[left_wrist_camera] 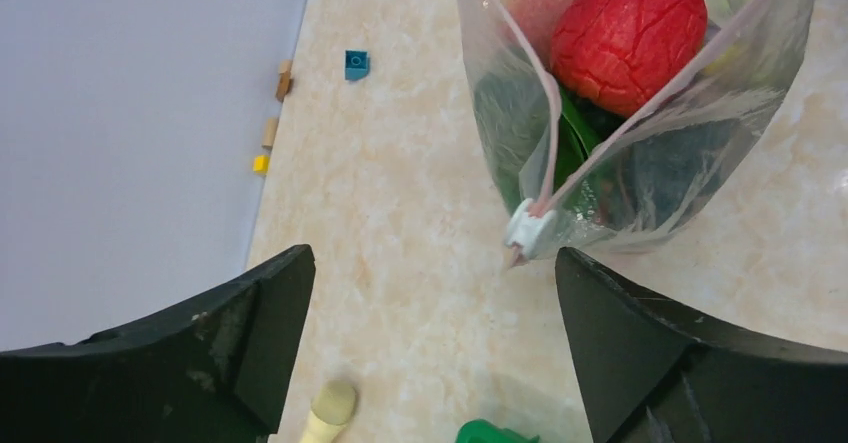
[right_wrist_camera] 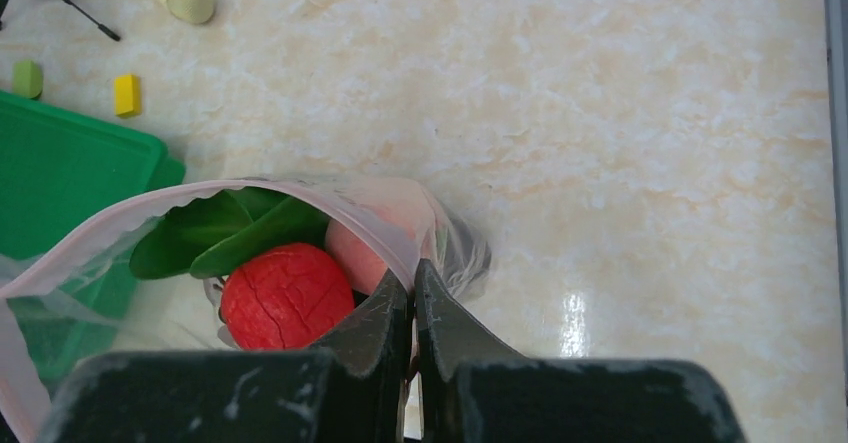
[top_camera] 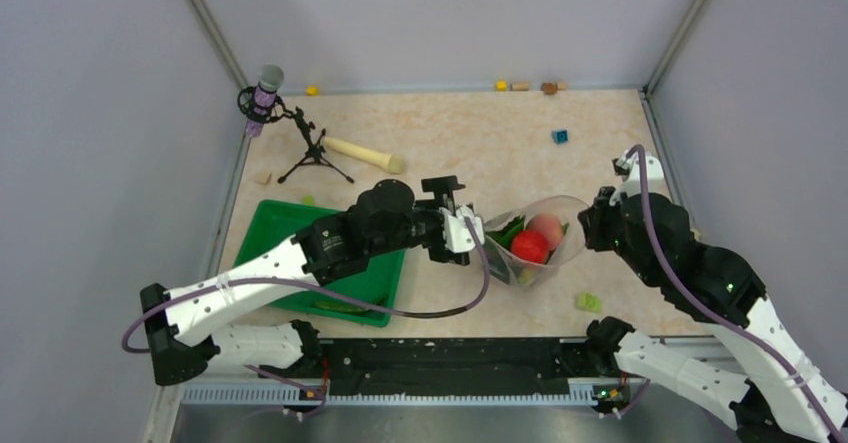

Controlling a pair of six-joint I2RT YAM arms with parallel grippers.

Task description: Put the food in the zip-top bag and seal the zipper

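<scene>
Beige marbled tabletop (top_camera: 470, 143) with pale grey walls around it carries the zip-top bag (top_camera: 552, 259), which sits between the two pincers with its mouth gaping. Inside it lie a red cracked-skin fruit (top_camera: 530, 246), a peach (top_camera: 546, 227) and green bok choy leaves (top_camera: 508, 231); darker pieces deeper down are too blurred through the plastic to name. The zipper (left_wrist_camera: 550, 113) is unsealed, its two pink sides spreading apart from a white slider (left_wrist_camera: 530, 231). That slider lies just ahead of the left pincer (left_wrist_camera: 430, 335), off-centre in front of its gap, close to the tip of one of its fingers, which are spread wide and hold nothing. The right pincer (right_wrist_camera: 412, 285) is pressed together on the far end of the bag's pink rim, next to the peach. Behind and below the left pincer sits the green tray (top_camera: 285, 225). Farther out beyond that pincer are a rolling pin (top_camera: 362, 154) and a microphone on a small tripod (top_camera: 266, 91). A blue block (top_camera: 560, 136) lies well beyond the right pincer, and a green block (top_camera: 588, 302) near its arm.
</scene>
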